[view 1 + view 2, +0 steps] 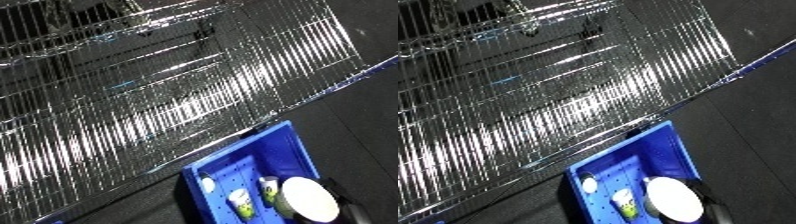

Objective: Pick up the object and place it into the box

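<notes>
A chrome wire-mesh rack filled the left and upper parts of both views. It lay tilted across them, its thin bars catching bright streaks of light. A thin blue-tinted rail ran along its lower right edge. The left hand showed in neither view.

Just below the rack's edge, towards the lower right, stood a bright blue rectangular plastic bin on the dark grey floor. The bin's base was dotted with small holes. Inside it, nearest the left wall, lay a small white rounded piece; what it was could not be told. Beside that was a small white cup with a yellow-green label, tipped so that its mouth faced up towards the camera. Just to its right was a second small cup with green and yellow markings.

Furthest right in the bin was a large white round tub-shaped object, which covered part of the bin's right wall and overlapped the second cup. Whether it rested on the base or was held above it could not be told.

A black curved shape, seemingly the right hand, hugged the tub's right rim. It merged with the dark floor, so whether it was open or gripped the tub could not be told.
</notes>
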You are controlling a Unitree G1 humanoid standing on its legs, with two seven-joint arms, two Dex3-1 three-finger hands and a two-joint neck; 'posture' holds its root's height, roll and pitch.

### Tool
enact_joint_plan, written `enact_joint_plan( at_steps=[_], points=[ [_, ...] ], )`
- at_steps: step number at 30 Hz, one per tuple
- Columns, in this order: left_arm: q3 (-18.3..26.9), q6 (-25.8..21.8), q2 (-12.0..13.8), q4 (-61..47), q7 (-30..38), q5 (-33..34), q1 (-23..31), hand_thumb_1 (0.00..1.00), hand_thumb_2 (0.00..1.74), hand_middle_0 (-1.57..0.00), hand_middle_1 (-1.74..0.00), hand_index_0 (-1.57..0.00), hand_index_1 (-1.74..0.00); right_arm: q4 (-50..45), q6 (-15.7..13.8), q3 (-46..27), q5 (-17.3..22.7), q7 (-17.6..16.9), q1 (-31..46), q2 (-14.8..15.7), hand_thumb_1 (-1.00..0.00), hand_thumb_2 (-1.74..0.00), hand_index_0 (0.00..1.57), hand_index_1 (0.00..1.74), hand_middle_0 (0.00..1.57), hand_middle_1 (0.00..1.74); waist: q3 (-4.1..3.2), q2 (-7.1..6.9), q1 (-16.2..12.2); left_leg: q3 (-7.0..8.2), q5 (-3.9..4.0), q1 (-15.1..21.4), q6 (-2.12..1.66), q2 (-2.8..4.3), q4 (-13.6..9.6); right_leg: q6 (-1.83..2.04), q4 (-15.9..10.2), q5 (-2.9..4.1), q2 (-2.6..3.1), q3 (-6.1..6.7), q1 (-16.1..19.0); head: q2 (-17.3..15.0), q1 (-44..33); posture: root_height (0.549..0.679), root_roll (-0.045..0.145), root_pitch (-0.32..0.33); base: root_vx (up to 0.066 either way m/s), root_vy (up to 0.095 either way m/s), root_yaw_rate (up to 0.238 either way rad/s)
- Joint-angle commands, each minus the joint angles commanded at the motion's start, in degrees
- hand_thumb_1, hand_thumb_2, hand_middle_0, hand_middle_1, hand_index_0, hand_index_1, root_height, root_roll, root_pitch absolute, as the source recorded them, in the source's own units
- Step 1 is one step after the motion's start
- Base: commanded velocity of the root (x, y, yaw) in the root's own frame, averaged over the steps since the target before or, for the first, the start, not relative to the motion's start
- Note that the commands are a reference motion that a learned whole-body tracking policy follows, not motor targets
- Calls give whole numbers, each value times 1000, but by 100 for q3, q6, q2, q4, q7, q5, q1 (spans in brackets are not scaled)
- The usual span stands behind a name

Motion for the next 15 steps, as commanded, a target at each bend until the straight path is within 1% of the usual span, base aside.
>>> enact_joint_plan(
  at_steps=[3, 7, 11, 14, 15],
  points=[
    [-95, -8, -5, 101, -39, -20, -52, 0, 0, 0, 0, 0, 0, 648, 86, -26, 103, 225, -164, -20, -550, -957, 864, 957, 864, 957, 0, 55, 47, -32, 15, 51, 7, -36, -7, -11, -11, 1, -14, -4, 62, -167, 207, 649, 85, 68, 10, 6, 34],
    [-156, 8, 8, 210, -100, -34, -111, 0, 0, 0, 0, 0, 0, 1382, 46, -32, 213, 460, -385, -36, -350, -609, 549, 609, 549, 609, 0, 98, 88, -56, 4, 108, 17, -73, -14, -12, -12, 4, -25, -5, 117, -324, 316, 649, 86, 58, 6, 4, 41],
    [-167, 41, 26, 250, -155, -30, -146, 0, 0, 0, 0, 0, 0, 1763, 34, -45, 266, 622, -468, -10, -150, -261, 235, 261, 235, 261, 0, 110, 101, -68, 0, 160, 26, -98, -41, -7, -26, 14, -14, 0, 160, -423, 344, 650, 86, 52, 3, 4, 25],
    [-176, 44, 33, 284, -189, -14, -180, 0, 0, 0, 0, 0, 0, 1928, -28, -54, 299, 753, -475, 31, 0, 0, 0, 0, 0, 0, 0, 104, 118, -80, -7, 195, 35, -110, -59, -1, -40, 22, -8, -5, 202, -496, 334, 650, 86, 47, -1, -4, 29],
    [-181, 45, 39, 296, -200, -10, -191, 0, 0, 0, 0, 0, 0, 1964, -52, -54, 309, 793, -475, 44, 0, 0, 0, 0, 0, 0, 0, 100, 124, -84, -9, 206, 37, -112, -63, 3, -44, 26, -7, -7, 216, -499, 334, 650, 85, 46, -1, -12, 35]
  ],
)
